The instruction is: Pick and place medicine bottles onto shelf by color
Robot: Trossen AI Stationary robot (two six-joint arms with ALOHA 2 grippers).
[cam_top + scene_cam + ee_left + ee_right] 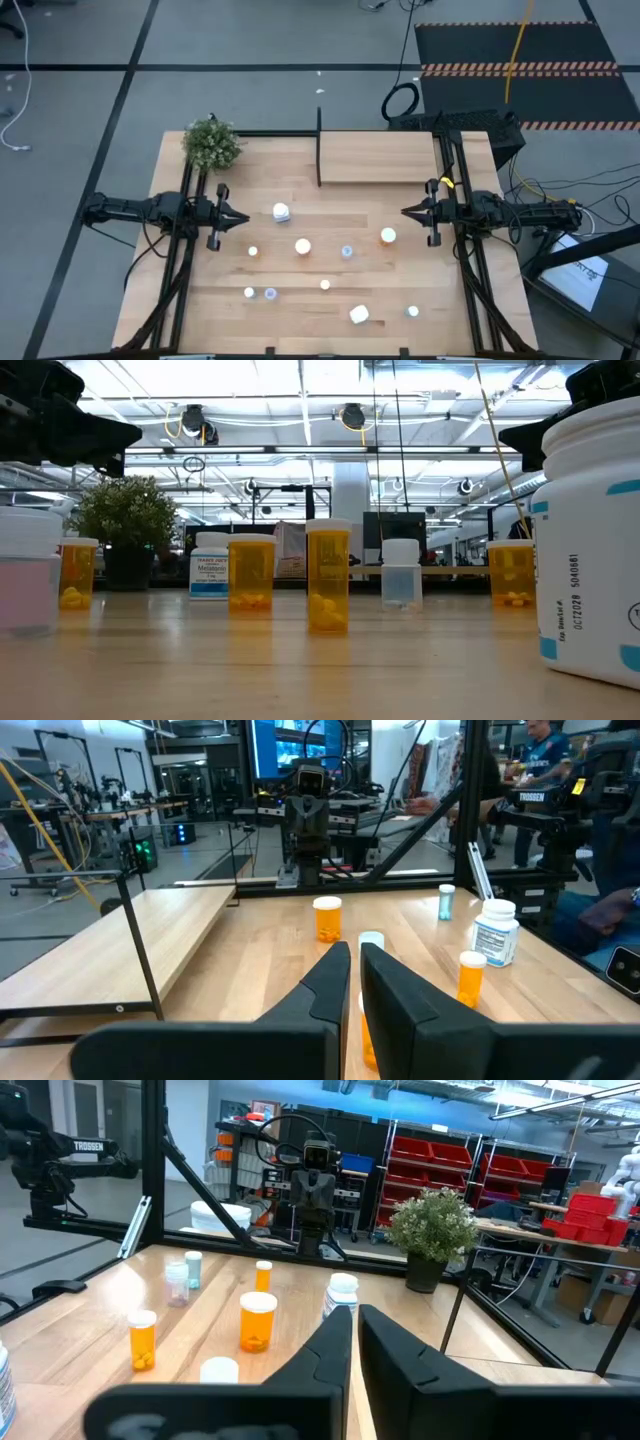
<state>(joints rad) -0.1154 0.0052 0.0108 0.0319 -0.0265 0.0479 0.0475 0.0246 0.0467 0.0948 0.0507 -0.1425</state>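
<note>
Several medicine bottles stand upright on their bases across the middle and near part of the table. Among them are an orange one [302, 246], another orange one [388, 236], a pale-blue one [347, 251], a white one [281, 211] and a larger white one [359, 314]. The shelf [378, 158], a light wooden board with a black post [319, 120] at its left far corner, stands at the far middle with nothing on it. My left gripper [243, 216] hovers shut at the table's left, pointing right. My right gripper [407, 212] hovers shut at the right, pointing left.
A green bushy plant [212, 143] stands at the table's far left corner. Black frame rails run along the table's left side [180, 270] and right side [470, 270]. Bare tabletop lies between the shelf and the bottles.
</note>
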